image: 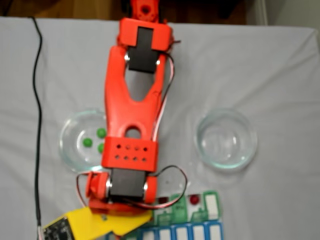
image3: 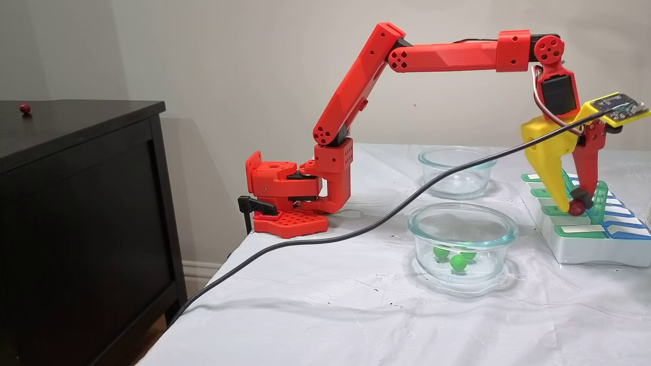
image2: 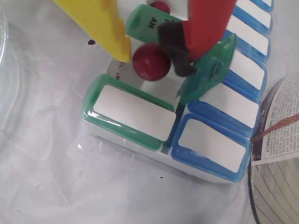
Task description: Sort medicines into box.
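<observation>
My gripper [image2: 152,63] [image3: 573,207], one yellow finger and one red finger with a black pad, is shut on a dark red medicine ball [image2: 151,61] [image3: 576,209]. It holds the ball just over an open compartment of the box [image2: 135,114] [image3: 585,249] [image: 212,205]. This is a white pill organizer with green and blue lids, three green lids flipped up. A second red ball [image2: 160,6] [image: 194,199] lies in a compartment further along. Three green balls [image: 95,140] [image3: 457,261] rest in the left glass dish [image: 70,150] [image3: 460,223].
An empty glass dish [image: 226,137] [image3: 456,170] sits beside the box. A black cable [image: 36,125] [image3: 356,231] runs across the white cloth. A black cabinet [image3: 76,203] stands off the table's end with one red ball [image3: 24,108] on top. Printed paper [image2: 282,116] lies by the box.
</observation>
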### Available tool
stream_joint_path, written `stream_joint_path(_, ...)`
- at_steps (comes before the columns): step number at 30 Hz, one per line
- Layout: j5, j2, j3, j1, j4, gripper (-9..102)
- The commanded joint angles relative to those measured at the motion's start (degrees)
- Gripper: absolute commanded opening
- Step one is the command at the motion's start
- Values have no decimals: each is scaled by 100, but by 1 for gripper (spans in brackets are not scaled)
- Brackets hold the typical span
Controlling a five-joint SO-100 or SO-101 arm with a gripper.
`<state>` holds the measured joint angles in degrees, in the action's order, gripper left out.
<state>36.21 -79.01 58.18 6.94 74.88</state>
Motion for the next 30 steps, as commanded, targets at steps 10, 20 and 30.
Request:
stream_joint_path(10, 387, -1072, 9, -123, 439, 16)
stream_joint_path(20, 1441, -2672, 1529, 229, 1327, 0)
stream_joint_path(30, 3454, -4157, 3410, 1248, 1441, 0)
